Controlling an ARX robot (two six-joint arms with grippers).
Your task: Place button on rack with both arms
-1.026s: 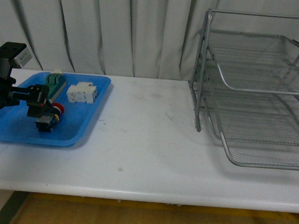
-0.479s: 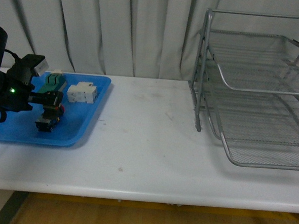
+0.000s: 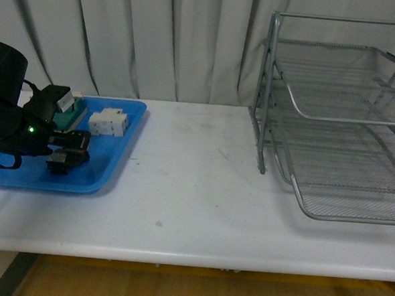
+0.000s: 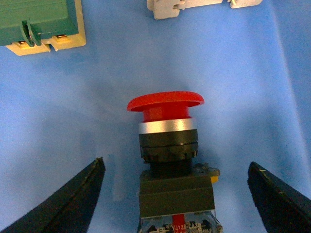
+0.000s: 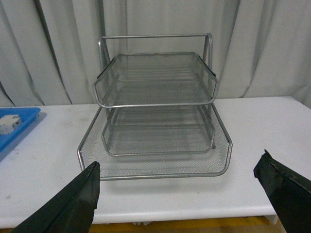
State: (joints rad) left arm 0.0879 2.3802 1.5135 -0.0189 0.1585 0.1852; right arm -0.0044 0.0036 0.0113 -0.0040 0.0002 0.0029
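The button lies on its side on the floor of the blue tray, at the left edge of the front frame. Its red cap points toward the green-topped block and the white block, which sit side by side toward the tray's far wall, apart from the button. The left gripper is down over the tray and hides most of the button in the front view. Only a dark lump shows beneath it there, probably the switch body. The left wrist view is clearer: the two dark fingers are spread wide, one on each side of the button's body, with bare blue tray between each finger and the button, so nothing is gripped.

The rack stands on the white table at the right of the front frame, well apart from the tray, with bare tabletop between them and a pale curtain behind. The right gripper does not show in the front view. In its own wrist view it faces the rack's open front, its fingers wide apart and holding nothing
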